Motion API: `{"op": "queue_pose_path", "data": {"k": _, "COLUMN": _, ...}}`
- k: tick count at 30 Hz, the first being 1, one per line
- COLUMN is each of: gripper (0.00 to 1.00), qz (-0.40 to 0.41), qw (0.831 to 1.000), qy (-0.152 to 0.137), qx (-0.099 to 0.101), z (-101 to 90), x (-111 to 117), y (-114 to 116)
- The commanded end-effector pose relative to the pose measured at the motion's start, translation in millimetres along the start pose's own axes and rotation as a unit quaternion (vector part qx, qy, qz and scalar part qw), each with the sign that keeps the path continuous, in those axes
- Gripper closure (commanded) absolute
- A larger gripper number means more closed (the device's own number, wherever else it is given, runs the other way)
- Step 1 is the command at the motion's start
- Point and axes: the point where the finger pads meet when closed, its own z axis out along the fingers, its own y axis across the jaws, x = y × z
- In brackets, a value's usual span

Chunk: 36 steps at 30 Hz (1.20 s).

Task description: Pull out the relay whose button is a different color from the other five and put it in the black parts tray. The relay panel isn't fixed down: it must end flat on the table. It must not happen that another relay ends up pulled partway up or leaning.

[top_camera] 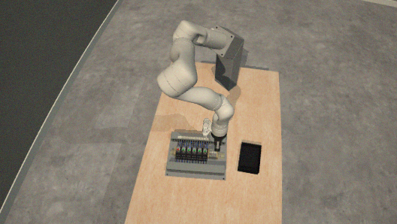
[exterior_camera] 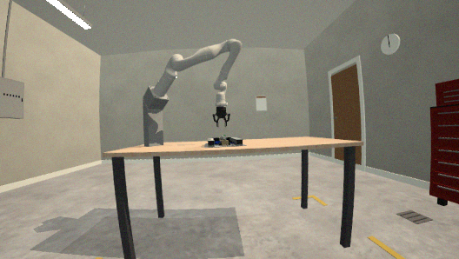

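Half-open hand [exterior_camera: 222,124] hangs well above relay panel [top_camera: 195,171], holding nothing

Grey relay panel [top_camera: 195,171] lying flat on the wooden table, with six relays in one row, five with green buttons and the leftmost relay [top_camera: 178,151] with a red button, and the black parts tray [top_camera: 250,158] at 3 o'clock of it, apart.

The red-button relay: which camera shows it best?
The top view. Looking down on the panel, it shows the row of six relays, with the red-button relay at the left end beside five green ones. The exterior view sees the panel edge-on and small, so no button colors can be told there.
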Motion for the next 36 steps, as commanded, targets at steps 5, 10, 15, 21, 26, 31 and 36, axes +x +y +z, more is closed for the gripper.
{"op": "queue_pose_path", "data": {"k": 5, "gripper": 0.39, "qz": -0.008, "qw": 1.000, "qy": -0.002, "qx": -0.001, "z": -0.3, "x": 0.3, "y": 0.8}}
{"op": "queue_pose_path", "data": {"k": 10, "gripper": 0.39, "qz": -0.008, "qw": 1.000, "qy": -0.002, "qx": -0.001, "z": -0.3, "x": 0.3, "y": 0.8}}
{"op": "queue_pose_path", "data": {"k": 15, "gripper": 0.39, "qz": -0.008, "qw": 1.000, "qy": -0.002, "qx": -0.001, "z": -0.3, "x": 0.3, "y": 0.8}}
{"op": "queue_pose_path", "data": {"k": 21, "gripper": 0.39, "qz": -0.008, "qw": 1.000, "qy": -0.002, "qx": -0.001, "z": -0.3, "x": 2.6, "y": 0.7}}
{"op": "queue_pose_path", "data": {"k": 26, "gripper": 0.39, "qz": -0.008, "qw": 1.000, "qy": -0.002, "qx": -0.001, "z": -0.2, "x": 19.0, "y": 0.5}}
{"op": "queue_pose_path", "data": {"k": 31, "gripper": 0.39, "qz": -0.008, "qw": 1.000, "qy": -0.002, "qx": -0.001, "z": -0.1, "x": 47.7, "y": 0.0}}
{"op": "queue_pose_path", "data": {"k": 36, "gripper": 0.39, "qz": -0.008, "qw": 1.000, "qy": -0.002, "qx": -0.001, "z": 0.0, "x": 69.9, "y": -0.4}}
